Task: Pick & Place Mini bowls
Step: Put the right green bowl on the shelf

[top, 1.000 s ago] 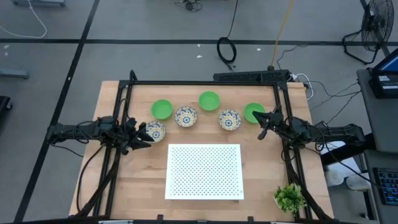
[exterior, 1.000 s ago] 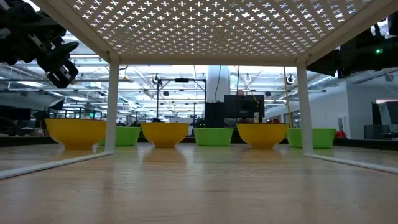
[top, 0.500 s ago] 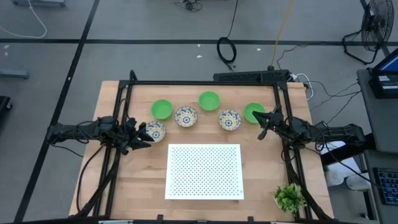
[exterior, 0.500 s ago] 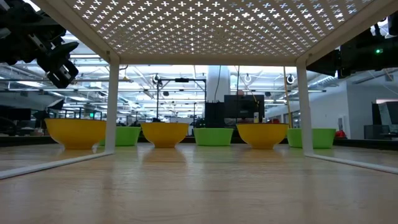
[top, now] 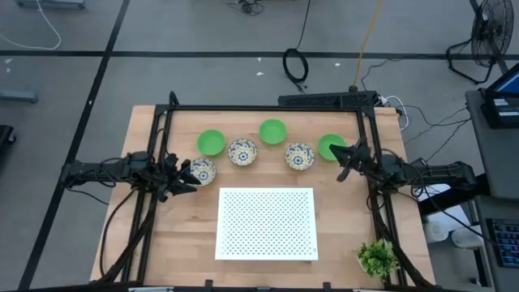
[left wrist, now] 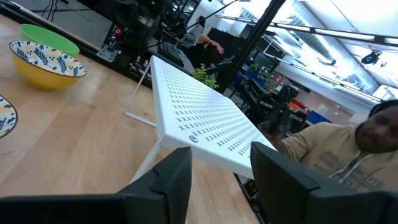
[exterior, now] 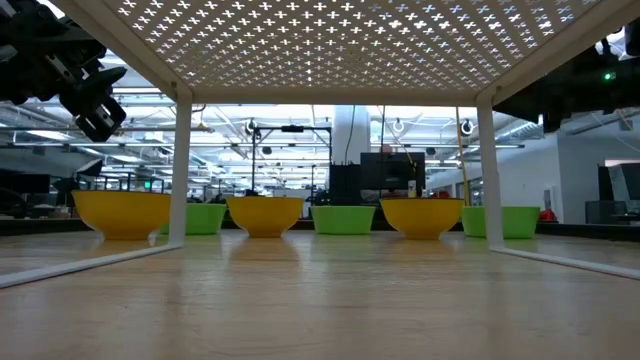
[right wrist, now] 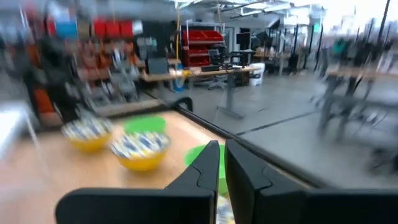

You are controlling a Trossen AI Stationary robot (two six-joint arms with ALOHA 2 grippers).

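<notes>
Six bowls are sitting in a loose row across the far half of the table [top: 178,235]: green ones [top: 210,142], [top: 273,130] and [top: 330,146], and floral ones [top: 202,170], [top: 242,151] and [top: 299,155], all behind the white perforated rack [top: 267,223]. The left gripper [top: 186,176] is hovering just beside the leftmost floral bowl with its fingers [left wrist: 165,180] standing apart and holding nothing. The right gripper [top: 342,165] is hanging at the near edge of the rightmost green bowl, its fingers [right wrist: 208,165] drawn close together with only a thin gap, empty.
</notes>
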